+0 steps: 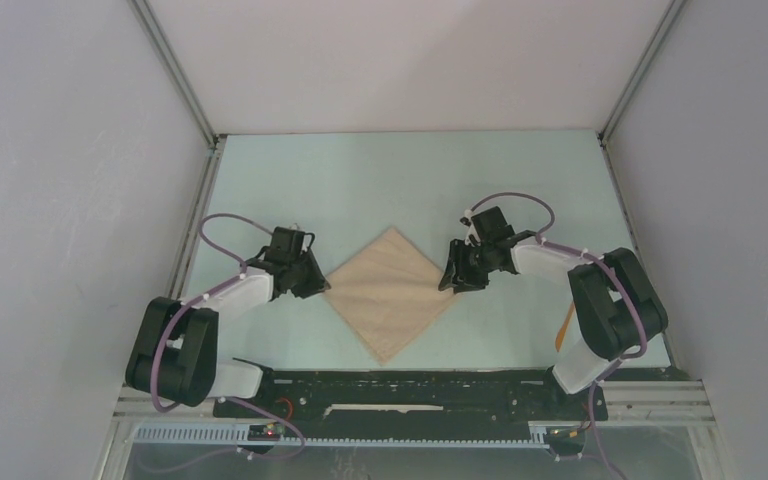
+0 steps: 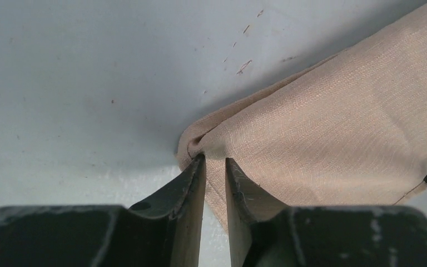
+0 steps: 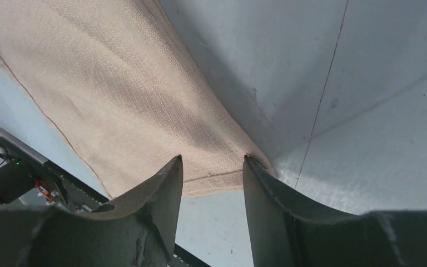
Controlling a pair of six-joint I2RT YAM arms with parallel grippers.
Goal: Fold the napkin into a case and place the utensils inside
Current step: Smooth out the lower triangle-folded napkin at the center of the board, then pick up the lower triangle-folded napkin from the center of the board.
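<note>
The left gripper (image 2: 214, 161) is pinched shut on the left corner of the napkin (image 1: 390, 290). The right gripper (image 3: 212, 161) has its fingers apart at the right corner. The table (image 1: 360, 180) is pale blue-green, with plain grey walls (image 1: 50, 200) around it. The tan napkin sits mid-table like a diamond.

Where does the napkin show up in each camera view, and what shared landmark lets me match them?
Top external: the napkin lies as a diamond at the picture's centre.
Left wrist: it fills the right half, its corner pinched at the left gripper.
Right wrist: it fills the upper left, its corner between the spread fingers of the right gripper.
Shared landmark: the pale table under the cloth.
</note>
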